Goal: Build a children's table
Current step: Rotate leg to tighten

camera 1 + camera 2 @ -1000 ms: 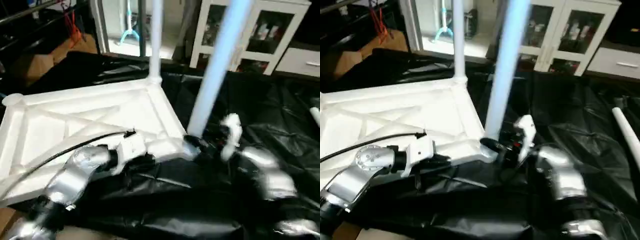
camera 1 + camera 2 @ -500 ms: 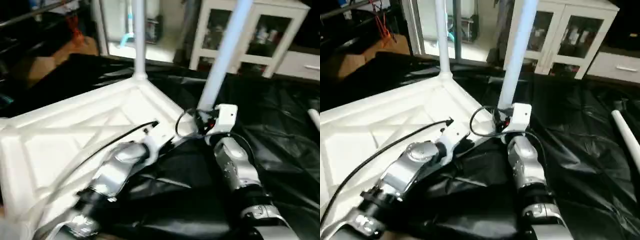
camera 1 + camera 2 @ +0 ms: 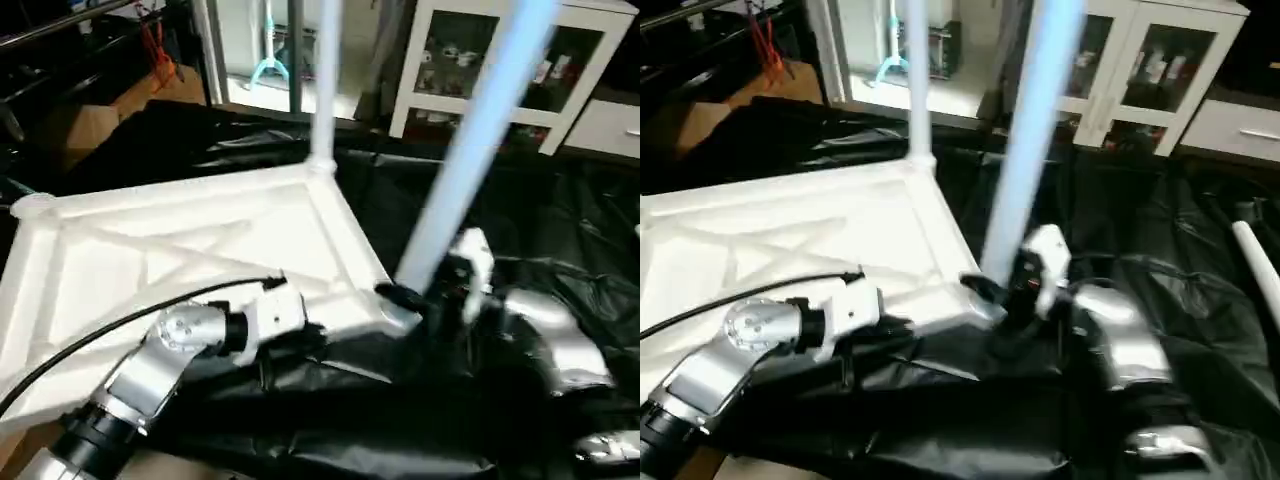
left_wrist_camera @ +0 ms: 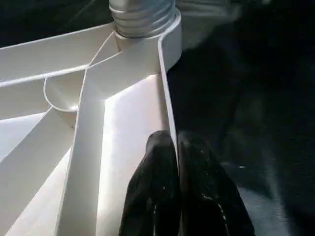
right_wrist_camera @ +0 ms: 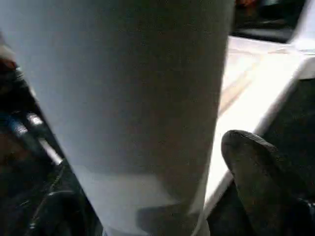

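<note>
We see the white tabletop (image 3: 190, 250) lying ribbed side up on black sheeting (image 3: 560, 230). Two legs stand upright in its corner sockets: one at the far corner (image 3: 325, 90), one at the near corner (image 3: 470, 160), leaning a little. Our left arm reaches in low from the left, bent at the wrist, and the left gripper (image 4: 176, 147) is clenched on the tabletop's thin edge wall close to the near corner. Our right arm comes in from the right, its gripper (image 3: 1025, 290) at the base of the near leg; one finger (image 5: 256, 177) sits beside the tube, and we cannot tell whether it grips.
</note>
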Motion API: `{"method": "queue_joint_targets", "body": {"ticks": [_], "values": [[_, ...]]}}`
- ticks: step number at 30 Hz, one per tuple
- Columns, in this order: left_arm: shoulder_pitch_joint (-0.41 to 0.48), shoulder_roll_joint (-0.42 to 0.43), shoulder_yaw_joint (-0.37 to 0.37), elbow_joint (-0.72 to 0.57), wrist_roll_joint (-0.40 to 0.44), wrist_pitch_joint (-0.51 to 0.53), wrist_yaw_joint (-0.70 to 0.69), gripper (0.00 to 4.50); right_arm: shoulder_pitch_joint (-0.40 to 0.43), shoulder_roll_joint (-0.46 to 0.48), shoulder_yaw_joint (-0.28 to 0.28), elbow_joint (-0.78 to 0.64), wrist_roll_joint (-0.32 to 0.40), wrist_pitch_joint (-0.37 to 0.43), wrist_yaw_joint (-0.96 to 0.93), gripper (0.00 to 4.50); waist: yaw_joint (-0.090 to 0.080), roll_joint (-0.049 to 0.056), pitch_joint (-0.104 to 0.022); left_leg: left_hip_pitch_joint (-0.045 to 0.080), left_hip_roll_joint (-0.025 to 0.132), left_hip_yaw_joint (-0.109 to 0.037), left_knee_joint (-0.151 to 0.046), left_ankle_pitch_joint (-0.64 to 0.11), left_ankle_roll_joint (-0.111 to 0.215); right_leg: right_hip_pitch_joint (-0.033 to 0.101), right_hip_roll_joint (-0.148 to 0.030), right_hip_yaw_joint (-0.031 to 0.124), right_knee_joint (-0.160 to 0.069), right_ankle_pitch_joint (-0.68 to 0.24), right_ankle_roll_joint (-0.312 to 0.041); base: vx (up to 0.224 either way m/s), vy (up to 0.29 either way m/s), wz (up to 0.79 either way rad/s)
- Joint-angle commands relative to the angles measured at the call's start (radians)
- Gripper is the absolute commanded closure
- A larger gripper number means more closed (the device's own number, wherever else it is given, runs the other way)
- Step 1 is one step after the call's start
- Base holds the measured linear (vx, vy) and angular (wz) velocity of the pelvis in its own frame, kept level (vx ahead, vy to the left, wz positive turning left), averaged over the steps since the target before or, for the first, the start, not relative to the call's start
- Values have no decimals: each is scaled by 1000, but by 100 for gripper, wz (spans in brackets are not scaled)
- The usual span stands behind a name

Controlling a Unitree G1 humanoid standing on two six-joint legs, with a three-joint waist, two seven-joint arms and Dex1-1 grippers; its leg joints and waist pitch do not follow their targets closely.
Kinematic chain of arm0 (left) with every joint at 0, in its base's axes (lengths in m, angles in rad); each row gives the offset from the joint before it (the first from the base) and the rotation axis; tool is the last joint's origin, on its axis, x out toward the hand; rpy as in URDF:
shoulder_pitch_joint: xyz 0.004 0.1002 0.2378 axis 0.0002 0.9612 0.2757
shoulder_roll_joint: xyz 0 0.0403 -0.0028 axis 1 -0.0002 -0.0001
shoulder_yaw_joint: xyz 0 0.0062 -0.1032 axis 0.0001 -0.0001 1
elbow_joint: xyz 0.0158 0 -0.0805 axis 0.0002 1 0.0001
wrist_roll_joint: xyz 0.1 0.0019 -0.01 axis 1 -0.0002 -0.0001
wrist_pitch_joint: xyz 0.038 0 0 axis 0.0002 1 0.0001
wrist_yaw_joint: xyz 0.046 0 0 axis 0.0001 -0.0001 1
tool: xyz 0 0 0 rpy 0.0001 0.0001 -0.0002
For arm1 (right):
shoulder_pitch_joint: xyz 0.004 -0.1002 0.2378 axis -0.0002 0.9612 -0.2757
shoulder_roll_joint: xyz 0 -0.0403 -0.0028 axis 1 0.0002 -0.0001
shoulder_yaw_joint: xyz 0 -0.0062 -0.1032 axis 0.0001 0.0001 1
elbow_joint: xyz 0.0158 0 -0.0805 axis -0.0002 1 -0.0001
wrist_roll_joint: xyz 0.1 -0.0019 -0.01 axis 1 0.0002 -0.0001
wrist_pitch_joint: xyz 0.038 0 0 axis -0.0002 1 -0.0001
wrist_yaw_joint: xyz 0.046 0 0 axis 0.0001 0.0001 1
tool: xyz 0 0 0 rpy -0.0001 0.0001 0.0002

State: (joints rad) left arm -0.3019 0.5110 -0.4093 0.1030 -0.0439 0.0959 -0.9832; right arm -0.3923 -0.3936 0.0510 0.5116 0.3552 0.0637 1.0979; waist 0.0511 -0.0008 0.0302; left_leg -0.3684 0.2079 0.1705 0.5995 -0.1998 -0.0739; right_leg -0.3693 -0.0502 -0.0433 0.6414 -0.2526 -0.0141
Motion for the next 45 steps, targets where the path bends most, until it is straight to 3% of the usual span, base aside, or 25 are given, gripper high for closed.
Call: {"method": "queue_joint_targets", "body": {"ticks": [1,4,9,13,20,21,23,25,26,28,30,31,33,35,36,39,40,41,44,45], "values": [[23,69,-1,37,27,-15,-80,450,4,-84,-111,30,28,14,-12,104,-6,4,-45,11,27,-2,-66,-122,50,39,-72,45,-74,101,-237,0,0,0],[18,68,3,43,29,-21,-83,450,8,-80,-105,22,53,49,10,122,-6,7,-44,13,27,-2,-67,-133,42,37,-72,45,-77,57,-234,0,0,0],[14,71,-4,37,16,-20,-85,450,23,-50,-84,-2,52,70,6,162,-5,6,-47,12,28,-3,-65,-104,40,38,-71,44,-72,102,-233,0,0,0],[14,68,0,39,7,-18,-85,450,21,-36,-83,10,39,67,-23,197,-6,5,-45,12,27,-2,-66,-121,36,37,-72,44,-75,74,-234,0,0,0],[13,50,5,30,8,38,-52,450,10,25,-90,61,-15,64,-232,234,-17,6,-41,13,26,-3,-71,-155,11,32,-73,46,-82,-9,-224,0,0,0],[-6,6,7,38,29,119,22,450,-14,86,-122,131,-56,45,-458,236,-21,10,-40,16,29,-2,-73,-150,-6,26,-73,47,-78,-10,-226,0,0,0],[-37,-64,18,57,50,221,129,450,-37,149,-154,198,-85,40,-681,240,-31,9,-35,15,23,-6,-79,-175,-37,28,-73,45,-85,-92,-219,0,0,0],[-65,-131,33,79,59,302,221,450,-49,192,-172,235,-89,45,-799,242,-34,10,-33,24,25,-5,-78,-215,-57,21,-75,49,-92,-145,-213,0,0,0],[-98,-209,48,114,66,361,318,450,-61,247,-193,275,-81,34,-913,243,-34,10,-34,19,24,-7,-79,-220,-60,27,-76,50,-93,-153,-205,0,0,0],[-125,-274,61,145,65,400,387,450,-70,292,-203,305,-71,22,-983,243,-35,9,-36,22,24,-4,-78,-205,-66,23,-74,52,-94,-118,-201,0,0,0],[-146,-321,59,164,64,432,418,450,-75,327,-195,323,-81,9,-1024,243,-29,7,-42,19,22,-6,-76,-184,-57,28,-70,50,-88,-31,-185,0,0,0],[-154,-343,52,169,64,437,425,450,-79,349,-184,324,-85,2,-1017,243,-29,7,-42,19,22,-6,-76,-184,-57,28,-70,50,-88,-31,-185,0,0,0],[-162,-374,27,162,79,437,412,450,-96,387,-124,321,-113,-9,-956,244,-27,-4,-41,16,20,-5,-78,-198,-40,31,-68,49,-90,-1,-170,0,0,0],[-150,-352,12,145,84,399,378,450,-99,377,-104,303,-117,5,-898,244,-26,-3,-39,16,21,-7,-80,-219,-34,31,-69,49,-95,-34,-162,0,0,0],[-135,-322,-2,130,83,368,340,450,-101,364,-112,292,-102,4,-850,188,-26,-3,-40,15,21,-8,-81,-228,-30,32,-71,50,-94,-52,-158,0,0,0],[-106,-265,-7,108,85,349,299,450,-104,307,-99,273,-117,-42,-758,172,-30,-2,-44,11,23,-7,-79,-175,-18,37,-69,49,-87,40,-176,0,0,0],[-77,-207,-23,81,79,285,227,450,-104,263,-101,253,-105,-55,-680,165,-27,-1,-46,11,23,-7,-77,-155,-13,39,-69,48,-85,72,-181,0,0,0],[-54,-164,-35,60,74,229,171,450,-101,234,-105,234,-91,-58,-620,153,-30,-2,-46,3,22,-9,-76,-131,2,47,-69,47,-79,118,-189,0,0,0],[-10,-75,-54,25,68,148,68,450,-90,168,-117,188,-51,-54,-478,121,-35,4,-49,2,26,-8,-71,-104,44,48,-69,46,-76,186,-210,0,0,0],[4,-50,-52,18,65,137,48,450,-82,142,-115,167,-45,-51,-421,109,-35,7,-47,7,28,-6,-72,-84,50,42,-68,45,-72,218,-222,0,0,0]]}}
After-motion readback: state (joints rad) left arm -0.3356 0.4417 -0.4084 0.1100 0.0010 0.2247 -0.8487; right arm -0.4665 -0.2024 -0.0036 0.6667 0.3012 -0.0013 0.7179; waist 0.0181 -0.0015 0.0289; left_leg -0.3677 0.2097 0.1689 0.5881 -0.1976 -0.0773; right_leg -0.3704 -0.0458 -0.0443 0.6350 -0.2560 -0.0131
